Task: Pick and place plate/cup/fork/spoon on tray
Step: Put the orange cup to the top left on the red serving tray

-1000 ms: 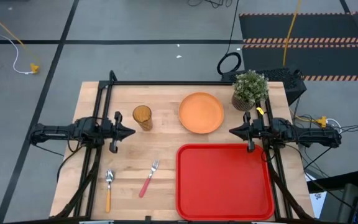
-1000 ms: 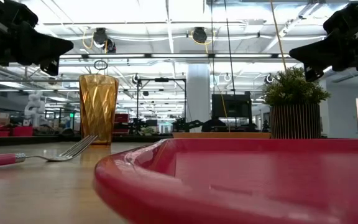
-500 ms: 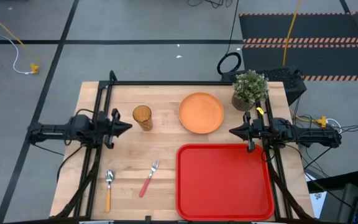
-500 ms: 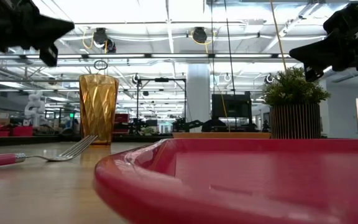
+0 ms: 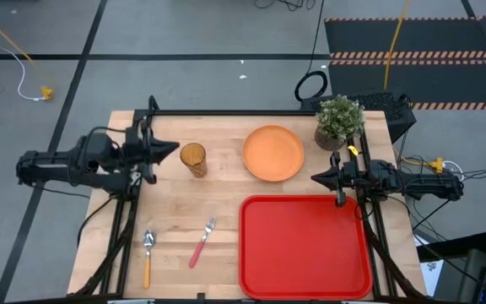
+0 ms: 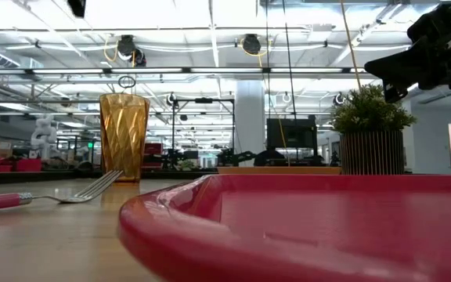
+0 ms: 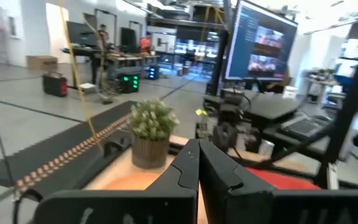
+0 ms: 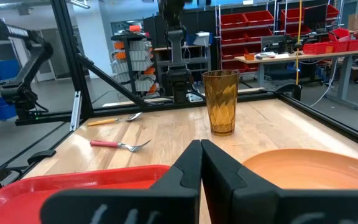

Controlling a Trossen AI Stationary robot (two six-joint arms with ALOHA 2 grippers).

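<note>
The orange plate lies flat at the table's far middle. The amber cup stands upright left of it; it also shows in the low view and the right wrist view. The pink-red-handled fork and the orange-handled spoon lie near the front left. The red tray lies at the front right. My left gripper is shut and empty, raised just left of the cup. My right gripper is shut and empty above the tray's far edge, right of the plate.
A potted green plant stands at the table's far right corner, behind my right gripper. A dark metal frame runs along the table's far edge and down both sides.
My left gripper has risen and gone toward the table's far edge, out of the low view's top, and now stands beside the cup. It has closed from slightly open. My right arm has kept still.
</note>
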